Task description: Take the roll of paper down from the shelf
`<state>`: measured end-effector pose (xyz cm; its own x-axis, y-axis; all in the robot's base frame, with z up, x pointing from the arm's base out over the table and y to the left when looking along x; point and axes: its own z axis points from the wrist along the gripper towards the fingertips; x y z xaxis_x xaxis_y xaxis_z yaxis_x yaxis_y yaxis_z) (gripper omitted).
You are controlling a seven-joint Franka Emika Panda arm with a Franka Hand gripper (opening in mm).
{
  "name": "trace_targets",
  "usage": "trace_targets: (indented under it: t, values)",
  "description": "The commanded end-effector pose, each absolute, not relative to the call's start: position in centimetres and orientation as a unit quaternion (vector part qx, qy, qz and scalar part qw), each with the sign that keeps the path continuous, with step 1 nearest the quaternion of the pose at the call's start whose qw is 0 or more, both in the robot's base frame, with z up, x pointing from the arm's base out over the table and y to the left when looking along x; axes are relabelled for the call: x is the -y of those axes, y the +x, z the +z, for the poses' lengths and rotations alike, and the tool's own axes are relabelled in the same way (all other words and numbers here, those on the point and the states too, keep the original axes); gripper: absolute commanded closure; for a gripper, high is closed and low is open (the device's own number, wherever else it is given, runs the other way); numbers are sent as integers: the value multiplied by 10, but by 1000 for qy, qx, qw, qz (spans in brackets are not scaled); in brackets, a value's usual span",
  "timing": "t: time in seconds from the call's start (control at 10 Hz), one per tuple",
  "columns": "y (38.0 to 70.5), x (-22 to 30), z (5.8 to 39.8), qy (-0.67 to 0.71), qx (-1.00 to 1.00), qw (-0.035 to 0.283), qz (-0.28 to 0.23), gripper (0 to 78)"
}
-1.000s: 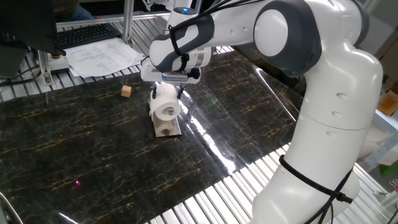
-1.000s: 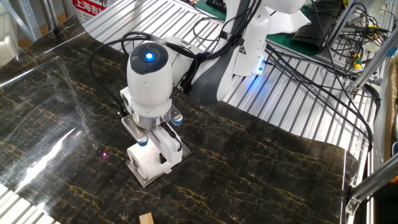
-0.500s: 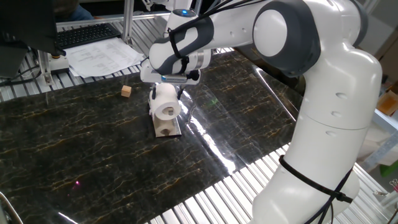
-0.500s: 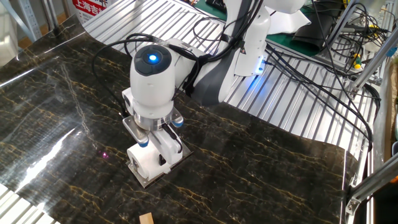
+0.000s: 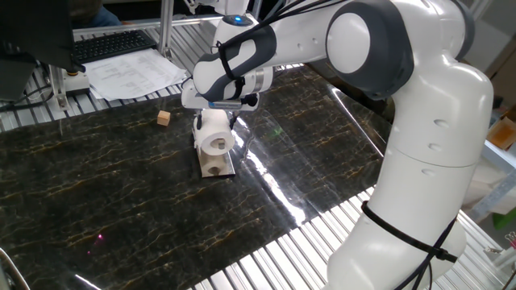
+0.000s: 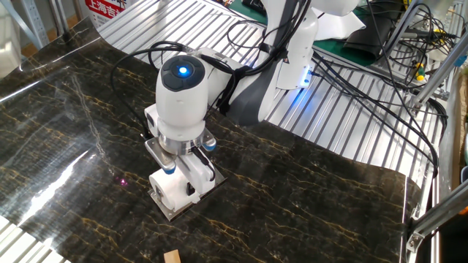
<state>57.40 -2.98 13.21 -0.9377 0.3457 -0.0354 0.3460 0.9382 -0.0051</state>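
A small pale wooden cube (image 5: 164, 118) lies loose on the dark, gold-veined marble-patterned worktop (image 5: 105, 193), to the left of the other things and well apart from them. Behind it, off the worktop on the ribbed metal surface, rest flat printed paper sheets (image 5: 133, 74).

Next to the right comes the fist-sized white roll of toilet paper (image 5: 215, 135), hollow tube end facing one fixed camera. It sits on top of the small shelf of grey metal plate (image 5: 216, 166), which lies flat on the worktop. The white 2-finger jaws of the gripper (image 5: 214, 118) come straight down over the roll from above, with one dark finger (image 6: 197, 171) running down along the roll's side in the other fixed view. The jaws straddle the roll, but whether they press on it or stand just clear I cannot tell. In that same view the roll (image 6: 174, 189) appears as a white block under the wrist, with the shelf's grey plate (image 6: 170, 212) showing beneath it.

Furthest right rises the large white and grey arm (image 5: 419, 145), reaching leftward over the worktop.
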Motion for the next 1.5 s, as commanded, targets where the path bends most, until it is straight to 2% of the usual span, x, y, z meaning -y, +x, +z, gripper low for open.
trace_targets:
  t: [0.1,0.8,0.9,1.5]
  values:
    - [575,29,133,173,-985,17,-5,763]
    - [575,29,133,173,-985,17,-5,763]
    - [570,31,146,179,-984,1,-4,763]
    - [566,31,149,181,-984,-4,0,763]
